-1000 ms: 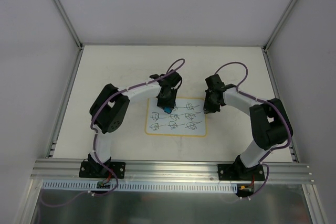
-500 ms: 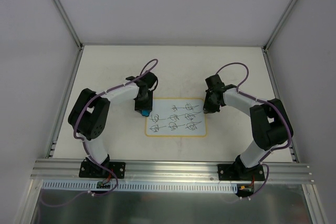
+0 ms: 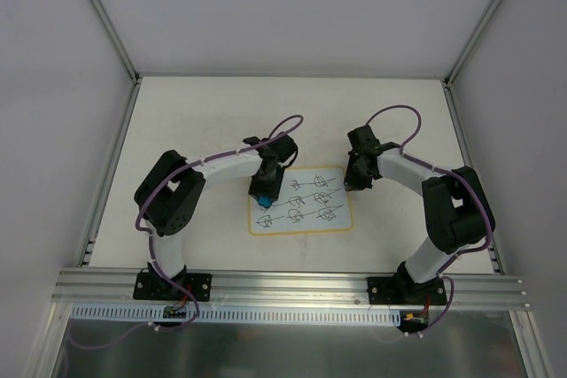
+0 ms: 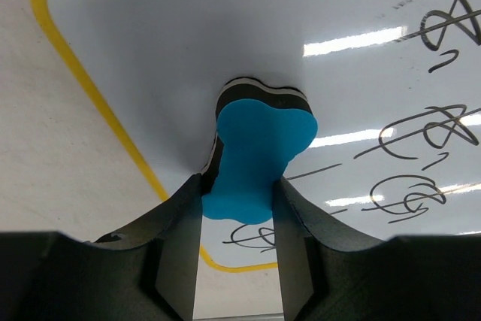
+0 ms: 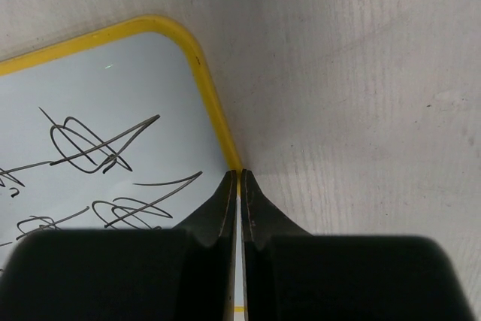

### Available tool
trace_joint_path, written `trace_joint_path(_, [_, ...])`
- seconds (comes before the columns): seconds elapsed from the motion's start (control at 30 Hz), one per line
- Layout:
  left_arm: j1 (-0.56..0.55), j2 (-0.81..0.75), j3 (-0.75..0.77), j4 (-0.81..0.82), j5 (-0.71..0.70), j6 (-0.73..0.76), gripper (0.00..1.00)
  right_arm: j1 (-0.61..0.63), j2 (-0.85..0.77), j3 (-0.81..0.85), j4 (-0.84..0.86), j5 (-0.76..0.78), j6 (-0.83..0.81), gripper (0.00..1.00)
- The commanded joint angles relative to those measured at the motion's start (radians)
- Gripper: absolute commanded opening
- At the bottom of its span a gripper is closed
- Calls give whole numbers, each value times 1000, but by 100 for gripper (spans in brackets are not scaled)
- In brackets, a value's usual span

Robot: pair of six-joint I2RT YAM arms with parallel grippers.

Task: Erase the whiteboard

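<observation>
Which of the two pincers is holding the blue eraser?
The left pincer: its jaws clamp the blue eraser over the whiteboard, while the right pincer is shut and empty beside the board's rim.

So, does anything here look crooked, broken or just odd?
Nothing stands out. The whiteboard lies flat; the blue eraser sits squarely between the left fingers, pressed on the board, and the right fingers, shut, rest at its yellow edge.
</observation>
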Motion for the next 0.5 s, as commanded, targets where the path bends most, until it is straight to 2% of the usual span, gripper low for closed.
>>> trace_joint_path(0.0, [-24,92,19,0,104,-41,0,2,7,-25,-25,21,11,0])
trace_joint_path(0.03, [-31,97,27,0,135,-43,0,2,5,-27,-25,24,10,0])
trace_joint_path(0.2, [-88,140,82,-3,122,-11,0,2,8,-21,-25,19,10,0])
trace_joint_path(0.47, [74,168,123,-3,68,35,0,-6,-3,-13,-26,21,25,0])
